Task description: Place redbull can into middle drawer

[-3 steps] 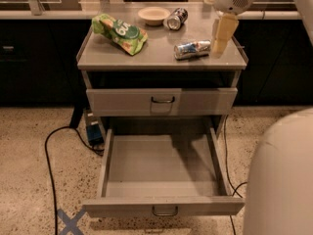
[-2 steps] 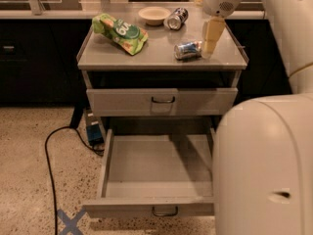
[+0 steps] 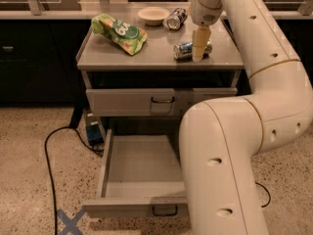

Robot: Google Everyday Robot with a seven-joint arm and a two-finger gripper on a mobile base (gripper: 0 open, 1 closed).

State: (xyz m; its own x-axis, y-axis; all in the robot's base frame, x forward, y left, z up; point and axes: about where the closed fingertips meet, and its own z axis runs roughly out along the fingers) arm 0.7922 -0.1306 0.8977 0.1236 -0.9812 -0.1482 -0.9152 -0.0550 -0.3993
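Note:
The redbull can (image 3: 185,50), silver with blue patches, lies on its side on the right part of the cabinet top (image 3: 146,55). My gripper (image 3: 198,52) hangs down at a tilt from the white arm and sits right at the can's right half, covering part of it. The middle drawer (image 3: 139,168) is pulled wide open below, grey and empty inside, with its dark loop handle (image 3: 164,211) at the front. The grey drawer front above it (image 3: 161,102) is closed.
A green snack bag (image 3: 120,32) lies on the left of the cabinet top. A white bowl (image 3: 153,15) and a darker can (image 3: 174,19) are at the back. My big white arm (image 3: 230,146) covers the open drawer's right side. A black cable (image 3: 49,151) and blue tape cross (image 3: 68,222) are on the floor.
The arm has swung in across the right of the view. The gripper has moved left and down, from beside the can to right on it.

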